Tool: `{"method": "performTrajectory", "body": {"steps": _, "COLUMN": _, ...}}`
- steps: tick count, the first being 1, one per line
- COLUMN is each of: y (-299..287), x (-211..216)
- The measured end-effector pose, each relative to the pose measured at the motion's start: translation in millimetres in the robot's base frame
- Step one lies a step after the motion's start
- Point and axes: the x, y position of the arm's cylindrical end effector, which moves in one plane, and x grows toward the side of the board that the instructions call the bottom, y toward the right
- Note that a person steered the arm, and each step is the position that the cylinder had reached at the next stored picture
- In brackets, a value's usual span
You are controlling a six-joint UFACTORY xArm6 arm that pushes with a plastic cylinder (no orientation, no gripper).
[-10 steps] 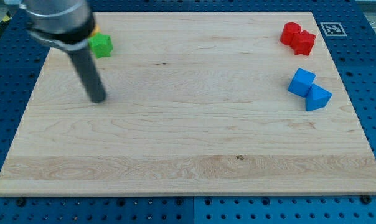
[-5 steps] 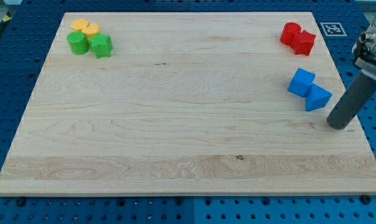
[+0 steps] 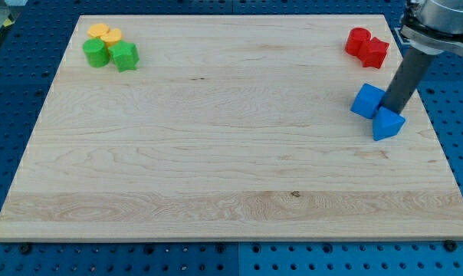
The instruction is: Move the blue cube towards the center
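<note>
The blue cube [image 3: 367, 100] is sitting near the right edge of the wooden board [image 3: 216, 169], in the upper right part of the frame. A second blue block [image 3: 388, 123], wedge-like in shape, is lying just below and to the right of it, touching or nearly touching it. My tip [image 3: 390, 108] is resting in the notch between the two, pressing against the cube's right side and sitting just above the wedge. There is no gripper here, only the bare rod, so nothing is being held; the rod is merely leaning on the cube's flank.

Judging by this, the pushing step is just beginning: the tip is standing on the far side of the cube from the board's middle, which is the right side to push from. The next move seems to call for a steady slide to the left and slightly downward in the frame, keeping the contact centred so the cube is not spinning off, and leaving the wedge behind.

Further out, two red blocks [image 3: 367, 46] are lying together near the upper right corner. In the upper left corner, two green blocks [image 3: 111, 54] and an orange-yellow pair [image 3: 105, 34] are clustering, well apart from the work.
</note>
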Motion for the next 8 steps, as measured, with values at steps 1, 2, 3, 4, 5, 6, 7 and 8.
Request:
{"method": "performTrajectory", "body": {"steps": 1, "y": -21.1, "x": -1.2}}
{"method": "performTrajectory", "body": {"steps": 2, "y": -39.3, "x": -1.5}}
{"method": "performTrajectory", "body": {"steps": 3, "y": -52.4, "x": -1.5}}
{"method": "performTrajectory", "body": {"steps": 4, "y": -37.3, "x": -1.5}}
{"method": "performTrajectory", "body": {"steps": 5, "y": -12.1, "x": 2.2}}
{"method": "performTrajectory", "body": {"steps": 6, "y": -14.0, "x": -20.1}}
{"method": "performTrajectory", "body": {"steps": 7, "y": -30.6, "x": -29.9}}
{"method": "performTrajectory", "body": {"steps": 8, "y": -53.5, "x": -30.0}}
